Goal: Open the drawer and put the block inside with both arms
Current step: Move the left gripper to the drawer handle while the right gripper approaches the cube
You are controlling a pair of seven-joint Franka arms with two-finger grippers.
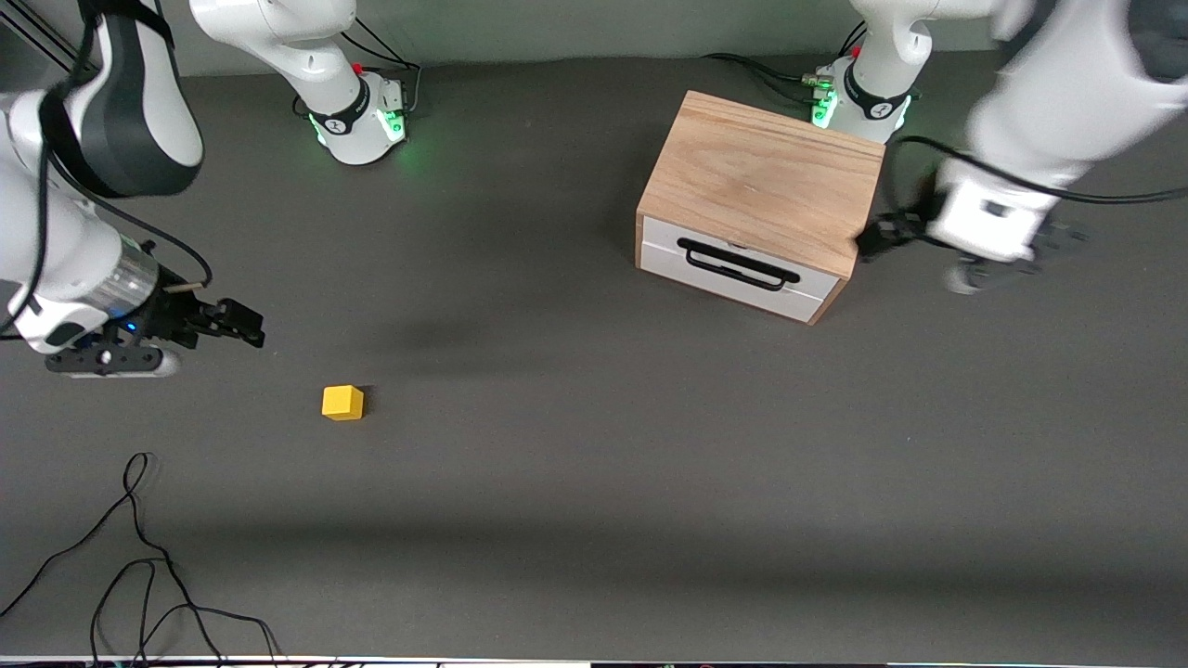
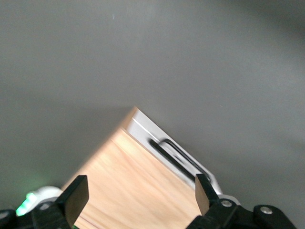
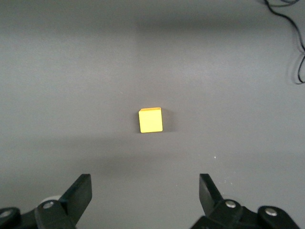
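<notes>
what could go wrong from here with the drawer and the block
The drawer is shut in its cabinet, and the left claw hangs open beside the cabinet's corner, not at the handle; it may clip the wood on its way.

The block is small and loose on the table. The open right claw is off to one side, so a poorly centred descent could knock it away.

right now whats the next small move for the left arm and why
Probably bring the left pincer down in front of the drawer and line its open fingers up with the black bar handle. The drawer looks fully shut, and that pincer hangs beside the cabinet, not at the handle. The block lies loose on the table with the open right pincer above it.
</notes>
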